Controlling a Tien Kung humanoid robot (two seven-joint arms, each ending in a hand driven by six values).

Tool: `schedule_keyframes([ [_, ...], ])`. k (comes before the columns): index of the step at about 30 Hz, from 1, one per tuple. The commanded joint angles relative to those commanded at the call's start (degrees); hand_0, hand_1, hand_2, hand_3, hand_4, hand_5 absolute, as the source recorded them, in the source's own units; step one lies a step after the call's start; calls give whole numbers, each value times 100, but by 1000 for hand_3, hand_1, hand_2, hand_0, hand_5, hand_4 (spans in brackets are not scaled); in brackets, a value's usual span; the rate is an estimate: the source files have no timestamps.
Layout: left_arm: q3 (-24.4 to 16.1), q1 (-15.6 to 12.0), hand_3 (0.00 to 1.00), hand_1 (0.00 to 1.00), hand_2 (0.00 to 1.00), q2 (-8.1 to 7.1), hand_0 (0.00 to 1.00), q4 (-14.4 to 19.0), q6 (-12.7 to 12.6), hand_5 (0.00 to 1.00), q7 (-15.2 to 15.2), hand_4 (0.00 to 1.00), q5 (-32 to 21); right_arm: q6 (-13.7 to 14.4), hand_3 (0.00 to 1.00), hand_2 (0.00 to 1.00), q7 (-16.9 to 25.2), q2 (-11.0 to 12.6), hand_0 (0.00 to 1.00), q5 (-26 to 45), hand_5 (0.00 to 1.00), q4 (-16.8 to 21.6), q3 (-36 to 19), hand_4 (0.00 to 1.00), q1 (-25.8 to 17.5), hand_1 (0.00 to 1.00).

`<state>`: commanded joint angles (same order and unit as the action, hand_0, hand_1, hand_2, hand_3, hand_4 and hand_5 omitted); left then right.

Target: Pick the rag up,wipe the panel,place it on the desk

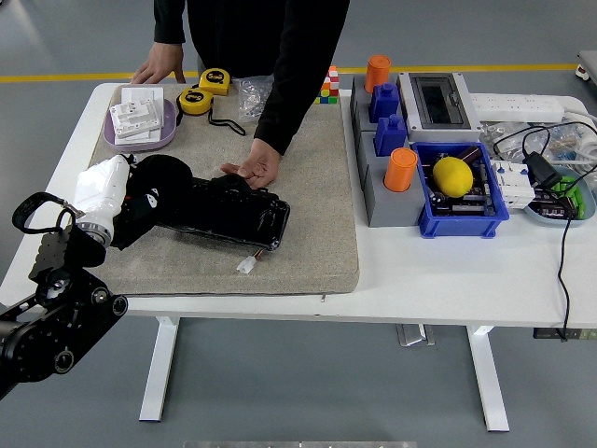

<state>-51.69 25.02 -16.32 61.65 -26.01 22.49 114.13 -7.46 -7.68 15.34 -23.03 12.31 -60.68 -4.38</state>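
A grey felt mat (308, 224) covers the left part of the white table (448, 280). On the mat lies a glossy black panel (238, 213), steadied at its far edge by a person's hand (250, 170). Beyond the panel lie two yellow tape measures (205, 91) and a purple tray (140, 131). Right of the panel stand grey blocks with orange cups (400, 169) and a blue bin (462, 201). The left hand (121, 201), in a white shell, closes its fingers on a soft black rag (159, 191) at the panel's left end.

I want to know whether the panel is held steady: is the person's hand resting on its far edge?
Yes, the person's hand lies on the far edge of the black panel.
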Motion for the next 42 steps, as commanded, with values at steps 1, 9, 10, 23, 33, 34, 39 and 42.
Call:
schedule_keyframes([
  [1,12,-4,513,216,581,4,272,20,-11,8,0,301,6,-1,614,697,-2,0,741,-1,549,-1,-1,998,3,661],
  [9,267,125,512,216,581,58,271,228,-11,2,45,294,-7,-6,616,697,6,8,741,35,554,-4,30,998,27,661],
  [10,322,147,512,216,581,71,271,243,-4,2,53,294,-16,-7,616,697,6,9,741,39,554,-5,33,998,31,661],
  [23,1147,310,513,216,578,138,267,388,18,2,80,295,-176,-22,617,697,4,8,739,21,555,-19,11,998,29,661],
  [33,1579,426,515,217,577,149,267,640,28,2,133,301,-211,-20,617,697,7,18,740,36,557,-16,40,998,42,661],
  [34,1643,452,515,217,577,154,267,667,41,2,144,301,-228,-20,617,697,8,18,740,41,557,-17,50,998,44,661],
  [39,1874,524,514,217,577,196,266,763,53,2,174,303,-238,-26,617,697,11,17,740,44,557,-22,66,998,47,658],
  [42,1994,545,514,217,577,218,266,815,67,2,190,303,-256,-28,617,697,11,19,740,39,557,-23,69,998,47,658],
])
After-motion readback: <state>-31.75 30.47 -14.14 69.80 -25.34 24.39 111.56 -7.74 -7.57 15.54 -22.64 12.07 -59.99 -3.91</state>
